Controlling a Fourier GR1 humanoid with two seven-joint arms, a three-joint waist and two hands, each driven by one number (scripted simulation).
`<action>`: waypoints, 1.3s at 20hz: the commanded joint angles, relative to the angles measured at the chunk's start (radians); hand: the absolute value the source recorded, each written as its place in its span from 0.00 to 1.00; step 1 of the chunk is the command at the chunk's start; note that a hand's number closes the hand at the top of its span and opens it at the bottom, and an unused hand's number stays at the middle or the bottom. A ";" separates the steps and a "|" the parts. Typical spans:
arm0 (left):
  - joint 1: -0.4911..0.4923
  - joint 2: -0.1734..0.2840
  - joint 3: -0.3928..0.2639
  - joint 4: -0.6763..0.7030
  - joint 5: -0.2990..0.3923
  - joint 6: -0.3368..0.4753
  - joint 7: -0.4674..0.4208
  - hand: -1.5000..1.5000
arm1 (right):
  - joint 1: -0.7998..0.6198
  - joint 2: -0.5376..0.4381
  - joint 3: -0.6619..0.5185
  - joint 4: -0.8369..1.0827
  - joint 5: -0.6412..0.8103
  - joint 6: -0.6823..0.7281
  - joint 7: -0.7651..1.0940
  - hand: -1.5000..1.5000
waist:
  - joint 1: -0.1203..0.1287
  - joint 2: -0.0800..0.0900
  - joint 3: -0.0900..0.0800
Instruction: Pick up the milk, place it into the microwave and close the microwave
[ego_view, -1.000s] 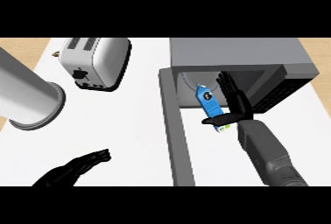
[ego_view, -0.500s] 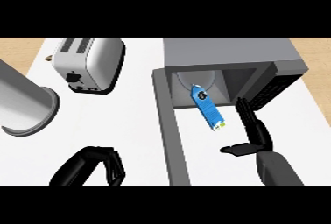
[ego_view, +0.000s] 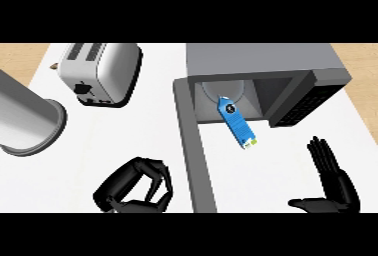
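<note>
Nearest, at the lower edge of the view: my left hand (ego_view: 136, 187) sits low over the white worktop (ego_view: 148, 130), its fingers curled inward and holding nothing. It lies just left of the microwave's open door (ego_view: 193, 150). My right hand (ego_view: 334, 182) shows at the lower right, fingers straight and held together pointing up, thumb out to the side; it grips nothing and stands apart from the milk.

Middle ground: the door, seen edge-on as a grey strip, runs from the microwave's front left corner down toward me. The milk (ego_view: 238, 121), a blue carton with a white label, lies tilted in the microwave's mouth, its top end inside the cavity and its lower end projecting out past the opening toward the worktop. No hand touches it.

Farther: the microwave (ego_view: 258, 62) stands open at upper right, its dark control panel (ego_view: 306, 102) angled at the right side. A large metal cylinder (ego_view: 26, 120) occupies the left edge. A silver toaster (ego_view: 100, 72) stands at the upper left.
</note>
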 joint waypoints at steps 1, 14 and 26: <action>-0.073 -0.008 -0.089 0.115 -0.052 0.102 -0.060 1.00 | 0.171 -0.048 -0.004 -0.195 -0.075 0.144 -0.003 0.00 | 0.018 0.007 0.001; -0.307 -0.008 -0.527 0.394 0.169 0.481 -0.054 1.00 | 0.405 -0.105 0.013 -0.666 -0.333 0.297 0.149 0.00 | 0.006 0.015 0.003; -0.550 -0.008 -0.783 0.429 0.394 0.902 0.019 1.00 | 0.394 -0.184 0.077 -0.934 -0.499 0.333 0.377 0.00 | -0.065 0.024 0.001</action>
